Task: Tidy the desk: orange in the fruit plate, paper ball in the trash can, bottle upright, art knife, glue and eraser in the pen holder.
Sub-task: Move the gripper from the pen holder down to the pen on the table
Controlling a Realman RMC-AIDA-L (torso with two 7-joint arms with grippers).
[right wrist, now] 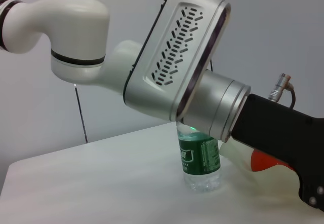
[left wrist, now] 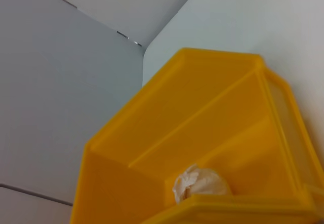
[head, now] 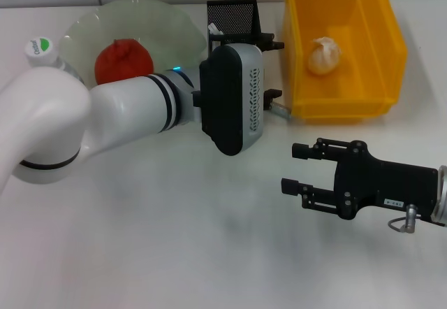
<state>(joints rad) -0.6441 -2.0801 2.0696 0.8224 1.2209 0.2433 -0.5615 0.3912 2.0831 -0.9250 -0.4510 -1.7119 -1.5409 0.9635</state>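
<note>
The orange point(head: 124, 61) lies in the pale green fruit plate point(head: 140, 17) at the back left. The bottle point(head: 42, 49) stands upright left of the plate; it also shows in the right wrist view point(right wrist: 200, 163). The paper ball point(head: 325, 55) lies inside the yellow trash can point(head: 380, 50) and shows in the left wrist view point(left wrist: 200, 183). The black mesh pen holder point(head: 236, 15) stands between plate and bin. My left gripper point(head: 274, 68) is open and empty just in front of the pen holder, pointing at the bin. My right gripper point(head: 290, 168) is open and empty at the front right. The grey knife shows partly between my left gripper and the bin. Eraser and glue are not visible.
My white left arm point(head: 126, 110) reaches across the table's middle from the left, its wrist housing point(head: 234, 99) hiding the table in front of the pen holder. A small white item point(head: 213, 28) shows at the pen holder's left side.
</note>
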